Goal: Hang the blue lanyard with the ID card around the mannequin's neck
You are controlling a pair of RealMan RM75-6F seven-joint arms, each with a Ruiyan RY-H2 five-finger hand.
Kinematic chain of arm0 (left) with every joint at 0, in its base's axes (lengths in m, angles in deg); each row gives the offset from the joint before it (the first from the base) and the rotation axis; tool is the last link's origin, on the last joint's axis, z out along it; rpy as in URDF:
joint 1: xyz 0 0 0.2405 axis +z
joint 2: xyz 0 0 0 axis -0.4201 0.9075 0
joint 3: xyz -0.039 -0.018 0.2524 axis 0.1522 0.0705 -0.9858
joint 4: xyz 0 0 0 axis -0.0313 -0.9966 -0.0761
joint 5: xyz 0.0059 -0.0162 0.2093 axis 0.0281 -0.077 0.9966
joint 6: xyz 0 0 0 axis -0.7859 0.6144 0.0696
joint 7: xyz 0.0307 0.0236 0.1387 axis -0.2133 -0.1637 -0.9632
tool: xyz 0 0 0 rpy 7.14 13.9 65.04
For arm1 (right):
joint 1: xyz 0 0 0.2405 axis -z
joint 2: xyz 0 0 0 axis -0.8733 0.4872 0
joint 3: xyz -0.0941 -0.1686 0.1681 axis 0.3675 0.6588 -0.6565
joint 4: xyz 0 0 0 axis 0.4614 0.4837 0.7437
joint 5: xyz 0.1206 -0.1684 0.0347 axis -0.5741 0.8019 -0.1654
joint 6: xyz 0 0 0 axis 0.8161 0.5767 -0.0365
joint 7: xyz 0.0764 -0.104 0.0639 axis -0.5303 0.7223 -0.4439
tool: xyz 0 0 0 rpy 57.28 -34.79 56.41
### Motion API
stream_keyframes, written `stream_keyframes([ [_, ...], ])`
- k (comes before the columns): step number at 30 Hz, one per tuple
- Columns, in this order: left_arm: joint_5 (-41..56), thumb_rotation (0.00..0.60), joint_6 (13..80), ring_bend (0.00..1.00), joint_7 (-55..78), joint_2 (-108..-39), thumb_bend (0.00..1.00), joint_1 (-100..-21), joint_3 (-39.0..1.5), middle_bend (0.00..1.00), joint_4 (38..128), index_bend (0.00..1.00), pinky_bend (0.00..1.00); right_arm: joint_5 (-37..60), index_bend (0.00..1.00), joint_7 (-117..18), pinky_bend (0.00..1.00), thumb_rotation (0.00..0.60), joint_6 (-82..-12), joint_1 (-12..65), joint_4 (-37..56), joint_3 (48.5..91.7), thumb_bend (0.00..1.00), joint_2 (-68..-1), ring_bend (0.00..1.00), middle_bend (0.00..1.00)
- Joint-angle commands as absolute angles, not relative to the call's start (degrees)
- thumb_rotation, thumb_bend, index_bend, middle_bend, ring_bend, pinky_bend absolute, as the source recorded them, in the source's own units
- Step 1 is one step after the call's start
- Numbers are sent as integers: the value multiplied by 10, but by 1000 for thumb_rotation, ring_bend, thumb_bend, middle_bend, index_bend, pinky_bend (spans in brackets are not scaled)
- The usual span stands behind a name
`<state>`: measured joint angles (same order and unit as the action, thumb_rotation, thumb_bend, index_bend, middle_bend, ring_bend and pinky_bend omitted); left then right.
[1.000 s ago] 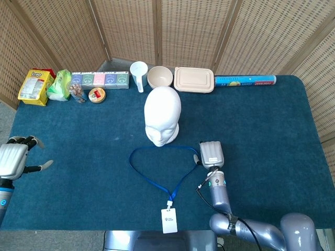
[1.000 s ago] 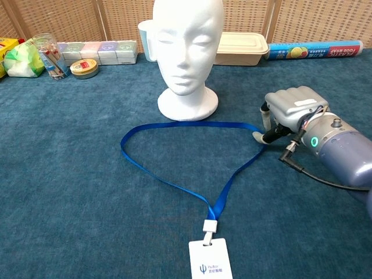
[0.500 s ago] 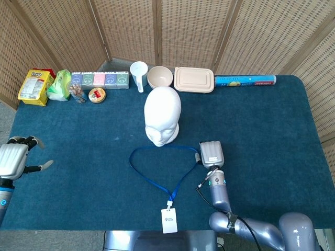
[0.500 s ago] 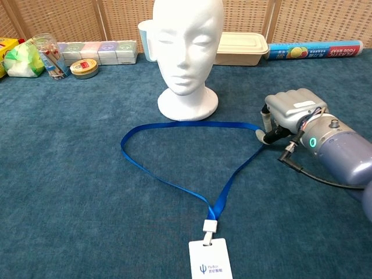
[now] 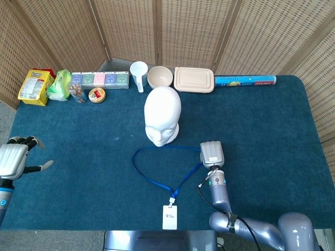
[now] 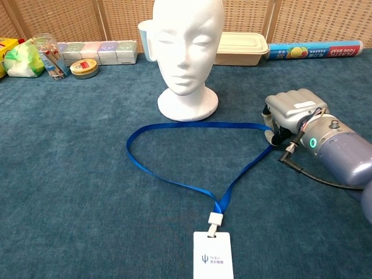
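- Now, in the head view, the right robot hand has closed its fingers on the far-right bend of the blue fabric lanyard and drawn it a little to the right: the loop's left edge has slid rightward and the white ID card has shifted the same way. The left robot hand hangs at the edge of the dark blue cloth-covered surface, fingers spread and empty, unchanged.
- In the chest view, the right robot hand pinches the strap where it turns, fingers curled around it; before, they only touched it. The loop lies flat in front of the white foam mannequin head, right at its base, and the card sits nearer the bottom edge.
- So, by my reading, the grasp is made; lifting the loop over the head remains.
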<state>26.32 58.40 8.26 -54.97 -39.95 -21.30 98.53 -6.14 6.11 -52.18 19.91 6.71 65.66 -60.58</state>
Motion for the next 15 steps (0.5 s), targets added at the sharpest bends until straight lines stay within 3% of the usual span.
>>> stream_keyframes([
  [1, 264, 414, 584, 423, 83, -550, 144, -399, -213, 418, 986, 466, 297, -59, 592, 58, 1000, 539, -523, 200, 68, 657, 548, -606, 1000, 848],
  [7, 279, 413, 567, 425, 69, -551, 145, -410, -223, 421, 990, 467, 299, -49, 605, 48, 1000, 543, -528, 206, 87, 663, 551, -601, 1000, 850],
  [15, 272, 416, 543, 554, -6, -563, 145, -442, -208, 539, 1025, 506, 461, -34, 614, 47, 1000, 546, -536, 209, 116, 670, 553, -595, 1000, 851],
])
